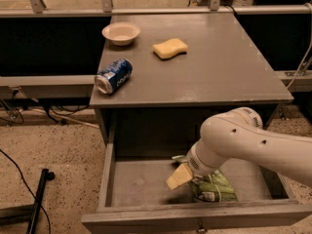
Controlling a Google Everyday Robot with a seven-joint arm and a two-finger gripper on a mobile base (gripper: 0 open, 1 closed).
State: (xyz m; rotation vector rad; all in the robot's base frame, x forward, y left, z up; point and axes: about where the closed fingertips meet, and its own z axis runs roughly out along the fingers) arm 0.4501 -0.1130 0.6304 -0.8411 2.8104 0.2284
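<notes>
My white arm reaches down into the open drawer [146, 211] below the grey table top [219, 77]. The gripper [179, 176] is at the end of it, low inside the drawer, right against the left side of a green chip bag [214, 188] that lies on the drawer floor. The arm covers the bag's upper part. On the table top a blue soda can [113, 75] lies on its side near the front left, a white bowl [121, 33] stands at the back left, and a yellow sponge [170, 48] lies near the middle.
The drawer is pulled out toward the camera, its front panel at the bottom. A black stand leg [39, 199] and cables lie on the speckled floor at left. A metal rail [156, 9] runs behind the table.
</notes>
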